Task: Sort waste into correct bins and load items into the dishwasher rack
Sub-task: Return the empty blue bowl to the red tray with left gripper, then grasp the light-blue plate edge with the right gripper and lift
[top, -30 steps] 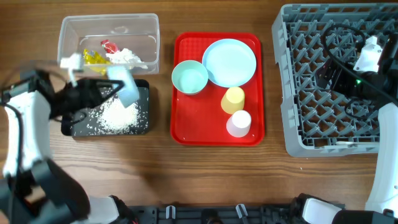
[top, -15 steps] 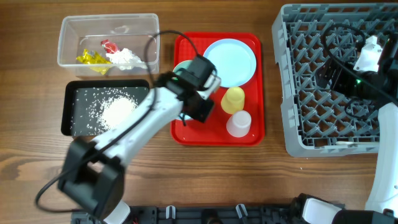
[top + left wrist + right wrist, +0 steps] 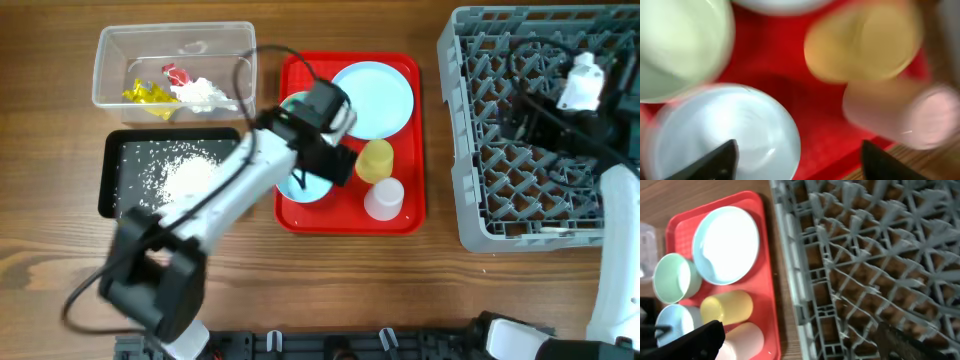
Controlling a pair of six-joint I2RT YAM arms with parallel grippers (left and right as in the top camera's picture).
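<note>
Hovering left tool (image 3: 799, 146), fingers apart, above mouth-up bowl (image 3: 722, 132), red tray (image 3: 790, 60)

Flat red serving tray (image 3: 340, 212), rectangular with rounded corners and a low raised rim, lies near the centre of the brown wood-grain table (image 3: 330, 290)

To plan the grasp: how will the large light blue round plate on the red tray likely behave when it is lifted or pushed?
The large light blue round plate looks rigid and glossy: it probably keeps its shape, yet may slip from a pinch. It lies flat on the smooth red tray, so a push would likely slide it, not tip it.
</note>
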